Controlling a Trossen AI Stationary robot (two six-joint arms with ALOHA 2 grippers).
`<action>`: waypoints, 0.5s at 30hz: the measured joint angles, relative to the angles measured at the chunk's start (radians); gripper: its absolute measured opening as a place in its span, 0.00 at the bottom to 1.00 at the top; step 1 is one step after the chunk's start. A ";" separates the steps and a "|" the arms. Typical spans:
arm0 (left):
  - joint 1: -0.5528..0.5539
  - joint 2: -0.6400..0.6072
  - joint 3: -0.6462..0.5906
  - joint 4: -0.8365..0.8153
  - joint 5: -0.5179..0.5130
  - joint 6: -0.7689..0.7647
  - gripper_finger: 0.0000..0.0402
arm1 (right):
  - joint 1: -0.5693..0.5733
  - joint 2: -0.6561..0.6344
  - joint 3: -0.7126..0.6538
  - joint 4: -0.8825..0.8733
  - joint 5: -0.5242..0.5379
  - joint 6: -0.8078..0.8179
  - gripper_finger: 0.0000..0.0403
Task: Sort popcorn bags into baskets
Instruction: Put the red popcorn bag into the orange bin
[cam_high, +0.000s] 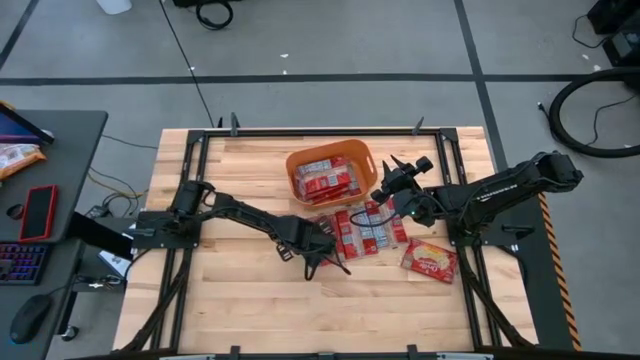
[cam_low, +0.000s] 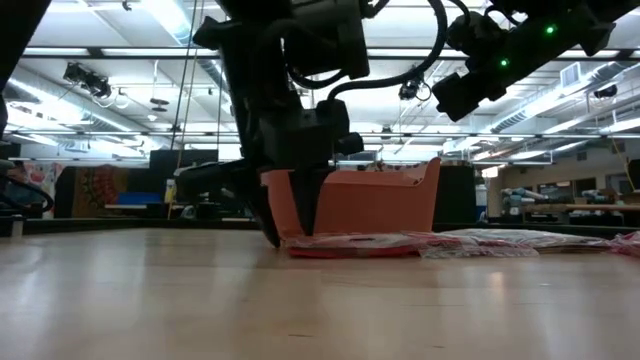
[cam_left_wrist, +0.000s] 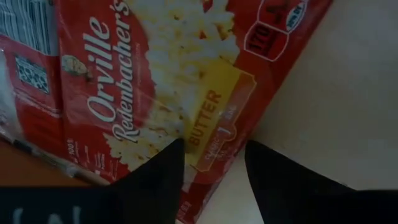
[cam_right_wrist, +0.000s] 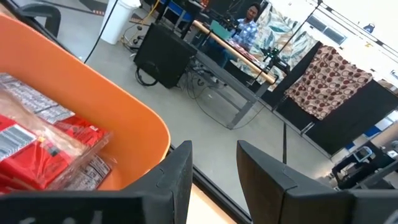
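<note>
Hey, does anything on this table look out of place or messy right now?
Mostly tidy. The odd one out is a red-and-yellow snack bag lying alone, angled, right of the loose popcorn bags, which overlap unevenly beside the orange basket. The left gripper sits low at their edge; the right gripper hovers by the basket.

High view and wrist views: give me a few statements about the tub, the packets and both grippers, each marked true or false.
1. The orange tub already holds popcorn packets. True.
2. The left gripper is closed on a packet and lifting it. False: its fingers stand open, down over a packet that lies on the table.
3. The right gripper hangs near the tub's rim, holding nothing. True.
4. All packets outside the tub are stacked in one pile. False: several lie flat side by side beside the tub, and one packet lies apart to their right.
</note>
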 joint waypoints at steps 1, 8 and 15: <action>0.001 0.000 0.000 0.001 0.006 -0.003 0.42 | 0.000 0.000 0.000 0.002 -0.002 0.000 0.32; -0.001 0.001 -0.001 -0.001 0.015 -0.117 0.18 | -0.007 0.000 0.000 0.002 -0.008 0.000 0.32; 0.000 -0.011 0.040 -0.113 0.032 -0.222 0.02 | -0.007 0.000 0.000 0.001 -0.015 0.000 0.32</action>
